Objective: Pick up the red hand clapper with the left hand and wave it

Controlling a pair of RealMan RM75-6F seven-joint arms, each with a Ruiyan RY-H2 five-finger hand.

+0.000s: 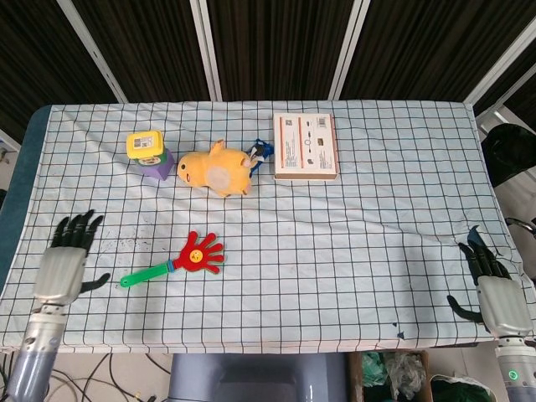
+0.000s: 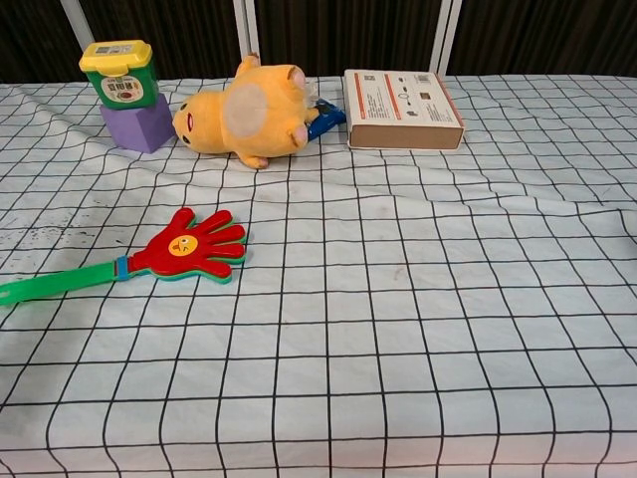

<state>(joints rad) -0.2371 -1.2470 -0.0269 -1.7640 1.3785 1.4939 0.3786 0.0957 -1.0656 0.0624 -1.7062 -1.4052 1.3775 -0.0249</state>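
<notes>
Surface: white cloth with a black grid (image 1: 352,251) spread over the table, dark slatted wall behind.
Left robot hand: grey-backed left robot hand with black fingers (image 1: 65,264) at the near left edge of the table in the head view, fingers spread apart and holding nothing; outside the chest view.
Right robot hand: right robot hand (image 1: 494,293) at the near right corner, fingers apart and empty; its arm is cut off by the frame bottom.
Clapper: red hand-shaped plastic clapper with a green handle (image 1: 180,259) (image 2: 159,255) lying flat on the cloth, to the right of the left robot hand and apart from it; handle tip points towards that robot hand, a yellow face is printed on the red palm, and the handle end nearly reaches the chest view's left border.
Plush: yellow plush animal toy (image 1: 216,170) (image 2: 244,112) on its side, farther back.
Blue item: small blue object (image 1: 259,153) just beside the plush and partly hidden by it; cannot tell what it is.
Tub: yellow-lidded green tub (image 1: 144,145) (image 2: 120,72) on top of a purple block (image 1: 158,165) (image 2: 138,123); its label is too small to read.
Box: flat white cardboard box with red-edged printing (image 1: 306,146) (image 2: 400,107) farthest back; text unreadable.
</notes>
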